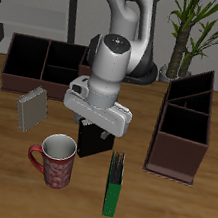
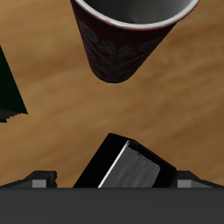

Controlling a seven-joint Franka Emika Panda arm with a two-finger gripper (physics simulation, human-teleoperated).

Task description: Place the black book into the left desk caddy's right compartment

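The black book (image 1: pixel 93 145) stands on the table between the red mug and the green book. In the wrist view the black book (image 2: pixel 127 166) is close below, pale page edges showing. My gripper (image 1: pixel 95 131) is low over the book, jaws apart, with the book between them. In the wrist view my gripper (image 2: pixel 114 180) shows only its fingertips (image 2: pixel 39 178), set wide on either side of the book. The left desk caddy (image 1: pixel 178 159) is dark brown and stands end-on, apart from the book. Its large dark end cell (image 1: pixel 184 124) looks empty.
A red mug (image 1: pixel 56 161) (image 2: pixel 127 35) stands just in front of the book. A green book (image 1: pixel 114 183) (image 2: pixel 9 87) stands near the front edge. A grey book (image 1: pixel 32 110) lies beside the mug. A wide brown caddy (image 1: pixel 44 59) sits at the back. A potted plant (image 1: pixel 190 34) stands behind the left caddy.
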